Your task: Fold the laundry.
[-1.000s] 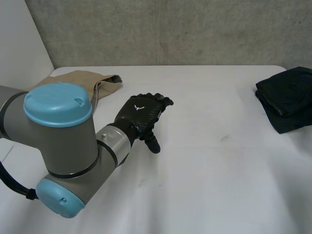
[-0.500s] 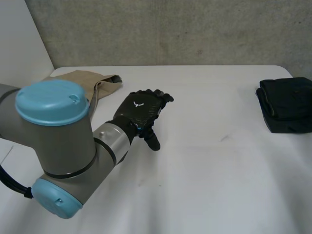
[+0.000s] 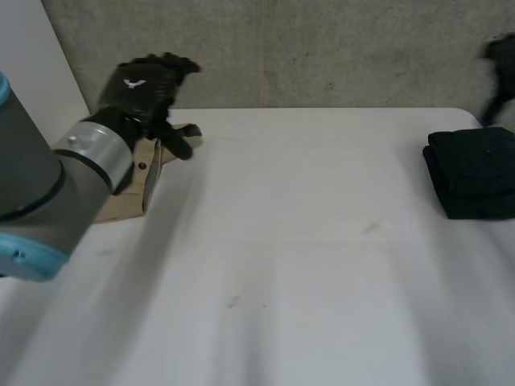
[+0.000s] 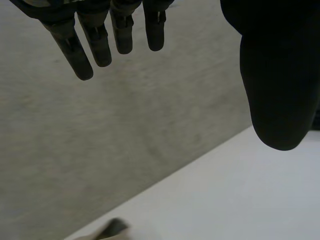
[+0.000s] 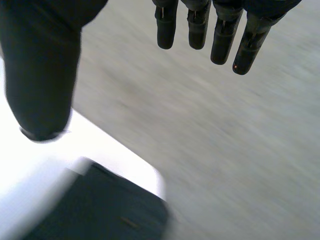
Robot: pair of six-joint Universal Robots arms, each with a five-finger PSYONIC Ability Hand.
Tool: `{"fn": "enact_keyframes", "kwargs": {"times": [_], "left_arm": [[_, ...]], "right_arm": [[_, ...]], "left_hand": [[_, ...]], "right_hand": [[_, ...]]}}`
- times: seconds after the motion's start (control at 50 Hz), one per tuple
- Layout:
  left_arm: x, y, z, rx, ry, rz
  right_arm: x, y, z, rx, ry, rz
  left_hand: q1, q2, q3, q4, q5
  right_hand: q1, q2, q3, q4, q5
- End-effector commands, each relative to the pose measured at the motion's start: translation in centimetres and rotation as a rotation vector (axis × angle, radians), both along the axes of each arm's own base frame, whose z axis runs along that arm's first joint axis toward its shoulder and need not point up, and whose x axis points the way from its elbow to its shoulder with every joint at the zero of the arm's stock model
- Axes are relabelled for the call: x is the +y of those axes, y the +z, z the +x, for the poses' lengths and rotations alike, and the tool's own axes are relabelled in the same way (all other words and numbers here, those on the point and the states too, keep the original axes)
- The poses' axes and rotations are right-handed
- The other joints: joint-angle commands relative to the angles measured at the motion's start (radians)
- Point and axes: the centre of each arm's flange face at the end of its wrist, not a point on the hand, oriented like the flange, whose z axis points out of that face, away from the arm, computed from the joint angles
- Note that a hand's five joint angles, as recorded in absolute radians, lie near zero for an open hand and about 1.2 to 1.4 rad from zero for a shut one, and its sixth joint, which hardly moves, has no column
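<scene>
Bearing folded black cloth [image 3: 475, 173], white table [image 3: 322, 257] meets grey wall [image 3: 322, 48].

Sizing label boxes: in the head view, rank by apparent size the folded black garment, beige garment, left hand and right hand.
Left hand and folded black garment: alike, unranked; the hand is nearer the camera.
Beige garment, partly behind the left arm.
Right hand, at the view's edge.

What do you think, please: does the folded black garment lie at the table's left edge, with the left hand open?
No: the head view shows the folded black garment at the right edge of the table; the left hand is open.
</scene>
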Motion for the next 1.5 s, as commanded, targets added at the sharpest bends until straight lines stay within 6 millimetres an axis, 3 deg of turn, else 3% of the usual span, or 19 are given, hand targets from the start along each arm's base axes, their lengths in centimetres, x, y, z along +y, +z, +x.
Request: {"fn": "enact_keyframes", "kwargs": {"times": [0.02,0.12,0.18,0.32,0.46,0.52,0.56,0.66,0.74,0.82,0.94,1.08,1.12,1.14,1.16,1.18,1.28,1.4,1.5], "left_arm": [[-8.3,-3.8,5.3,-0.161,0.205,-0.022],[-12.9,-8.1,8.4,-0.334,0.267,-0.032],[-15.2,-12.0,10.0,-0.455,0.264,-0.010],[-17.1,-19.1,11.7,-0.639,0.190,0.035],[-18.4,-20.4,11.7,-0.651,0.202,-0.009],[-18.8,-20.1,11.4,-0.647,0.206,-0.041],[-19.0,-19.6,10.9,-0.642,0.214,-0.074],[-18.6,-18.0,9.1,-0.629,0.236,-0.155],[-16.9,-16.5,7.4,-0.600,0.220,-0.165],[-13.2,-14.4,3.6,-0.487,0.128,-0.148],[-4.9,-9.9,-2.2,-0.188,-0.071,-0.021],[6.3,-10.9,-8.8,-0.064,-0.450,0.203],[8.0,-11.7,-9.5,-0.081,-0.499,0.235],[9.0,-12.7,-9.9,-0.104,-0.522,0.264],[9.4,-13.2,-10.0,-0.119,-0.527,0.273],[9.6,-13.5,-10.0,-0.131,-0.527,0.278],[9.5,-13.3,-9.2,-0.195,-0.445,0.286],[7.7,-8.7,-5.2,-0.164,-0.212,0.242],[8.6,-6.5,-2.1,-0.147,-0.115,0.204]], "right_arm": [[9.1,-3.9,10.5,-0.022,0.489,0.135],[14.6,-6.9,13.9,0.005,0.637,0.249],[16.1,-8.3,14.1,0.017,0.658,0.301],[18.0,-10.8,13.1,0.029,0.658,0.378],[19.2,-12.5,12.5,0.032,0.659,0.405],[19.6,-12.7,12.2,0.032,0.658,0.418],[19.5,-12.9,11.6,0.029,0.641,0.426],[18.7,-12.7,10.1,0.015,0.592,0.415],[18.3,-12.7,9.5,0.015,0.571,0.406],[18.0,-12.4,9.1,0.018,0.555,0.395],[15.9,-11.3,7.0,-0.005,0.463,0.358],[14.4,-10.5,5.2,-0.034,0.382,0.333],[14.3,-10.6,5.0,-0.036,0.367,0.335],[14.3,-10.6,5.0,-0.036,0.364,0.335],[14.3,-10.6,5.0,-0.035,0.364,0.338],[14.4,-10.7,5.0,-0.035,0.364,0.340],[14.6,-10.9,5.1,-0.037,0.375,0.348],[14.8,-10.7,5.6,-0.036,0.412,0.345],[16.3,-11.0,7.1,-0.034,0.520,0.375]], "left_hand": [[-0.050,-0.039,-0.055,-0.045,-0.047],[-0.049,-0.039,-0.054,-0.044,-0.046],[-0.037,-0.027,-0.043,-0.032,-0.034],[-0.014,-0.003,-0.019,-0.009,-0.011],[0.320,0.331,0.315,0.325,0.323],[0.728,0.738,0.722,0.733,0.731],[1.170,1.181,1.165,1.175,1.173],[1.172,1.182,1.167,1.177,1.175],[1.172,1.182,1.167,1.177,1.175],[1.172,1.182,1.167,1.177,1.175],[1.172,1.182,1.167,1.177,1.175],[1.172,1.182,1.167,1.177,1.175],[1.172,1.182,1.167,1.177,1.175],[0.629,0.639,0.624,0.634,0.632],[0.155,0.166,0.150,0.160,0.158],[-0.050,-0.039,-0.055,-0.045,-0.047],[-0.050,-0.039,-0.055,-0.045,-0.047],[-0.050,-0.039,-0.055,-0.045,-0.047],[-0.029,-0.018,-0.034,-0.024,-0.025]], "right_hand": [[-0.028,-0.046,-0.040,-0.063,-0.058],[-0.028,-0.046,-0.040,-0.063,-0.058],[-0.028,-0.046,-0.040,-0.063,-0.058],[-0.028,-0.046,-0.040,-0.063,-0.058],[-0.028,-0.046,-0.040,-0.063,-0.058],[-0.028,-0.046,-0.040,-0.063,-0.058],[-0.028,-0.046,-0.040,-0.063,-0.058],[-0.028,-0.046,-0.040,-0.063,-0.058],[-0.028,-0.046,-0.040,-0.063,-0.058],[-0.028,-0.046,-0.040,-0.063,-0.058],[-0.028,-0.046,-0.040,-0.063,-0.058],[-0.028,-0.046,-0.040,-0.063,-0.058],[-0.028,-0.046,-0.040,-0.063,-0.058],[-0.028,-0.046,-0.040,-0.063,-0.058],[-0.028,-0.046,-0.040,-0.063,-0.058],[-0.028,-0.046,-0.040,-0.063,-0.058],[-0.028,-0.046,-0.040,-0.063,-0.058],[-0.028,-0.046,-0.040,-0.063,-0.058],[-0.028,-0.046,-0.040,-0.063,-0.058]]}}
